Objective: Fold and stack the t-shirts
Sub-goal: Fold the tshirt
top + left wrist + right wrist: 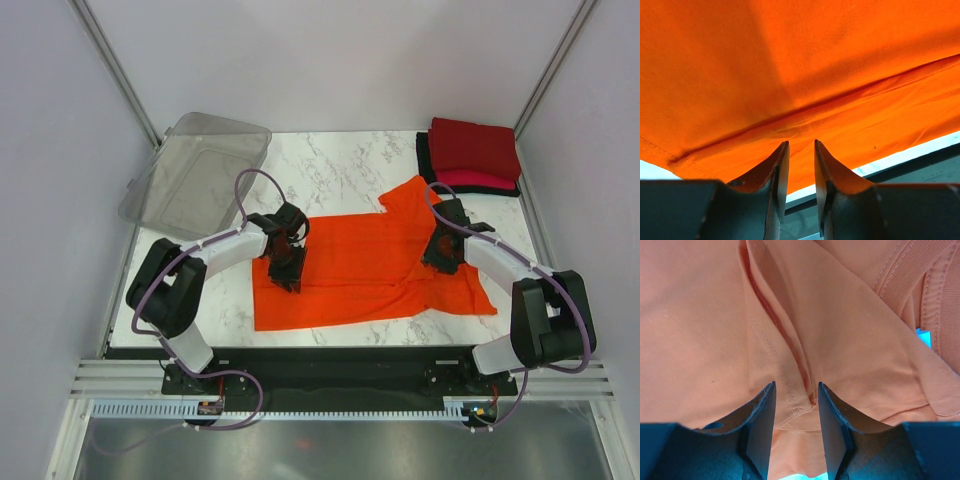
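I see the orange t-shirt (360, 265) spread flat mid-counter (340, 170), one side edge close to the counter's near edge. My left gripper (287, 268) is just inside the shirt's left edge, jaws narrowly apart with nothing between them. My right gripper (443, 255) is near the collar, jaws partly apart astride a raised fold. The folded t-shirts (472, 152) are upper right and the clear bin (195, 175) upper left, with bare marble between.
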### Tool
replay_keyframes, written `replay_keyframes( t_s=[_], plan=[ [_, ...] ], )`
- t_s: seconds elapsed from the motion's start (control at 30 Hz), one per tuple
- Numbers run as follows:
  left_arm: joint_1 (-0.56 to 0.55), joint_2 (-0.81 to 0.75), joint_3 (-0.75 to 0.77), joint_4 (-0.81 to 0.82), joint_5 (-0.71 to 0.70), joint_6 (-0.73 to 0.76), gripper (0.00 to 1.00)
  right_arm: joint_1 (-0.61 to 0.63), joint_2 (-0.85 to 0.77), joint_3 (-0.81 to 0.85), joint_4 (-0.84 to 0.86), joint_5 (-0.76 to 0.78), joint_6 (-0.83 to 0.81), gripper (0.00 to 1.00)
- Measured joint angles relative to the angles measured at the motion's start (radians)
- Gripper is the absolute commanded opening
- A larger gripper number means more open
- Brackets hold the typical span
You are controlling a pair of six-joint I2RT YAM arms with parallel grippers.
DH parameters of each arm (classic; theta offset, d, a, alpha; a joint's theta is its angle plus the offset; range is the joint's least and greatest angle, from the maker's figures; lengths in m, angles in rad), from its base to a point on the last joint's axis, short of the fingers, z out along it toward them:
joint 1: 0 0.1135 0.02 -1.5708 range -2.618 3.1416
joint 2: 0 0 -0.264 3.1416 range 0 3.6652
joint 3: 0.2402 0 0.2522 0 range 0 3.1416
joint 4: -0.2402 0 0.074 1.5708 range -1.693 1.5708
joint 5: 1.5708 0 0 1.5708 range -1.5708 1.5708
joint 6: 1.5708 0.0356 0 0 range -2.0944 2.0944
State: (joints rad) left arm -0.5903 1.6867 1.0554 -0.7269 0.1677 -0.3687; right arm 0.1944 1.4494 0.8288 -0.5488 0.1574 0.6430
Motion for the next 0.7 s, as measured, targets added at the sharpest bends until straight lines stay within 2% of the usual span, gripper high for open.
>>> replay_keyframes(
  t_s=[0.3,0.33,0.37,0.43,0.7],
  plan=[
    [0.000,0.000,0.000,0.001,-0.007,0.000,0.35,0.000,-0.018,-0.070,0.041,-0.007,0.039,0.44],
    [0.000,0.000,0.000,0.001,-0.007,0.000,0.35,0.000,-0.018,-0.076,0.043,-0.007,0.042,0.40],
    [0.000,0.000,0.000,0.001,-0.008,0.000,0.35,0.000,-0.019,-0.080,0.047,-0.008,0.045,0.29],
    [0.000,0.000,0.000,0.001,-0.011,0.000,0.35,0.000,-0.023,-0.087,0.056,-0.009,0.049,0.17],
    [0.000,0.006,0.000,-0.004,-0.062,0.000,0.35,0.000,-0.051,-0.072,0.068,-0.011,0.037,0.01]
  ],
)
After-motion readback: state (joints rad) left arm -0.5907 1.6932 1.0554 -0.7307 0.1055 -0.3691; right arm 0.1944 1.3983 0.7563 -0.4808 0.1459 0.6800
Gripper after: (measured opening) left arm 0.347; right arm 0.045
